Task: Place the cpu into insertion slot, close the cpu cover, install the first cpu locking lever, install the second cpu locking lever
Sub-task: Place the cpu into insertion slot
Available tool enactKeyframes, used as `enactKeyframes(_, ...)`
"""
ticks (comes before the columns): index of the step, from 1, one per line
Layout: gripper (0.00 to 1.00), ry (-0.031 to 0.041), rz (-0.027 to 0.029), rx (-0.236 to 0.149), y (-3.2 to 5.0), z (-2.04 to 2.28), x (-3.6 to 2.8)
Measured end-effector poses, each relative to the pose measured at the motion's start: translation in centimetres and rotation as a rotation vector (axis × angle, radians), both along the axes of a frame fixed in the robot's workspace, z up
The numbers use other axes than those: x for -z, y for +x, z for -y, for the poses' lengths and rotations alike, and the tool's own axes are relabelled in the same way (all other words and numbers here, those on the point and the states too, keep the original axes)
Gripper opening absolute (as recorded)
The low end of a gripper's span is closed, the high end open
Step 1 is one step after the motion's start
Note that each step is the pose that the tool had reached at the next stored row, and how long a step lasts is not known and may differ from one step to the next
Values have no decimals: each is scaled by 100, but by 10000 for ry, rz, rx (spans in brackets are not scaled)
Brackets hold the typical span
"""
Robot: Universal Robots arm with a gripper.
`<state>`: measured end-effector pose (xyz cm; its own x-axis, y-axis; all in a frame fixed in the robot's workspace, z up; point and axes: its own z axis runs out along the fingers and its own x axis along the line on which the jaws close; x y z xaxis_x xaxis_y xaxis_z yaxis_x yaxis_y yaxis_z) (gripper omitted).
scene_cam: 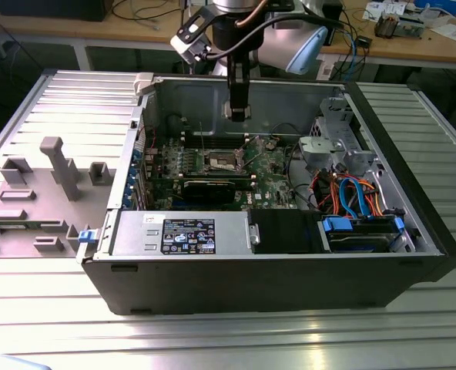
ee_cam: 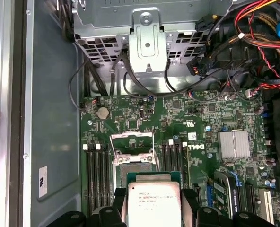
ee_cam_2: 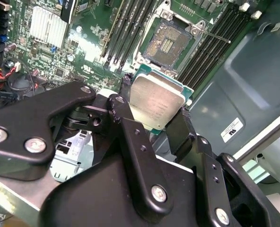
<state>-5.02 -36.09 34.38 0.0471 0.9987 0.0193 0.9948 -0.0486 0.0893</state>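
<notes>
Gripper (ee_cam_2: 155,109) clamped on the cpu (ee_cam_2: 155,98), its fingers (ee_cam_2: 125,101) pressing two opposite edges. Chip held in the air above the green motherboard (ee_cam: 178,118), inside the open computer case (scene_cam: 212,285). Insertion slot (ee_cam_2: 167,45) lies bare near the chip, with the cpu cover (ee_cam: 130,136) swung up off it.

Dull silver metal cpu (ee_cam_2: 155,105), glossy motherboard (ee_cam: 178,118)

Legible print: DELL on the motherboard (cpu (ee_cam: 153,206) lettering too faint).
</notes>
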Motion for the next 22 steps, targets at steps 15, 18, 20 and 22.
enactKeyframes(15, 55, -1, -1, -431, -66, -41, 183)
enactKeyframes(18, 55, 0, -1, -430, -75, -99, 244)
enactKeyframes(20, 55, -1, -5, -431, -75, -120, 267)
enactKeyframes(22, 55, 0, -5, -431, -75, -140, 278)
